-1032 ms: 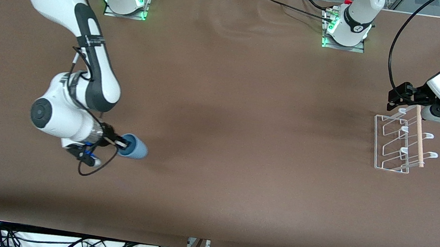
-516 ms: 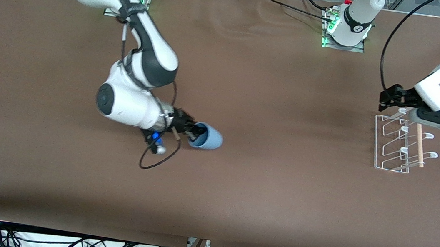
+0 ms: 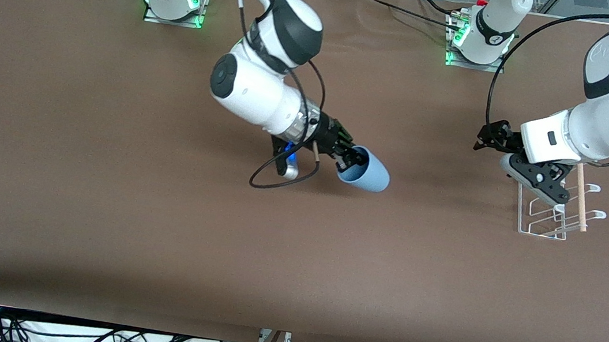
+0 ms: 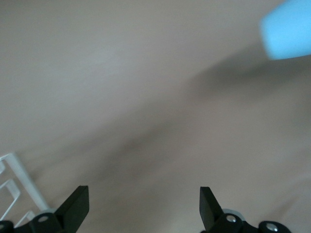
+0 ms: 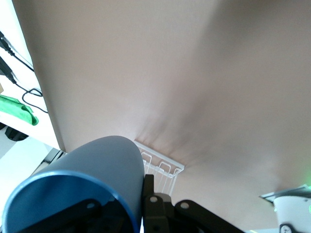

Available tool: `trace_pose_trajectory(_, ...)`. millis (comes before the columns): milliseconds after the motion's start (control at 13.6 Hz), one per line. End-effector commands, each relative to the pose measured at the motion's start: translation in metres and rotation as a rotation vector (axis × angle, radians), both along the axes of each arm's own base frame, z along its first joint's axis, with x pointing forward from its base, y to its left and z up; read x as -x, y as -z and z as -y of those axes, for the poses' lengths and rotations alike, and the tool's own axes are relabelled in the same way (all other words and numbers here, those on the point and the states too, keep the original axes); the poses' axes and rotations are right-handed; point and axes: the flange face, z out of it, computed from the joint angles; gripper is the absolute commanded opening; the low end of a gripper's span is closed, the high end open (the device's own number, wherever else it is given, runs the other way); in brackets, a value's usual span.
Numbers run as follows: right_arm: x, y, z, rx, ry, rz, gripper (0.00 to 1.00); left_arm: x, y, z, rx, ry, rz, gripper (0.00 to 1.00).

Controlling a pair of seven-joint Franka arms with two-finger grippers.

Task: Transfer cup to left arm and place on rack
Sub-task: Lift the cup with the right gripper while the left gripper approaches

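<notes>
Right arm's got the cup up over mid-table, left arm waiting with its fingers spread

Going across the front view: the right gripper [image 3: 344,154] is pinching the cup [image 3: 367,172] by its rim, one finger inside the mouth and one outside, so the cup hangs sideways off the fingertips with its base pointing away from the gripper, toward the left arm's end. My guess is that rim grip is on purpose, since it leaves the whole body bare for the other arm to grab. Cup's a plain light-blue tumbler, smooth, tapered, no handle, darker blue inside. The left gripper [image 3: 489,137] is wide open and empty, aimed down at the table and well apart from the cup, with the rack [image 3: 541,229] just under its wrist. Looks like handoff setup to me, and keeping the rack that close should make the drop-off short.
</notes>
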Motion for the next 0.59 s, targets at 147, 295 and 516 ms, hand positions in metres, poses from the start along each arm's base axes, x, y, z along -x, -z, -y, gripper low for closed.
trace_pose_trajectory(147,0.006,-0.007,-0.013,-0.039,0.028,-0.04,0.0,-0.008,-0.002,0.017,0.234,0.305,0.096,1.0)
trace_pose_trajectory(295,0.007,-0.007,-0.014,-0.038,0.029,-0.05,0.0,-0.009,0.002,0.031,0.333,0.453,0.153,1.0)
trace_pose_trajectory(516,0.011,-0.009,-0.017,-0.042,0.024,-0.052,0.0,-0.016,0.003,0.064,0.41,0.594,0.309,1.0)
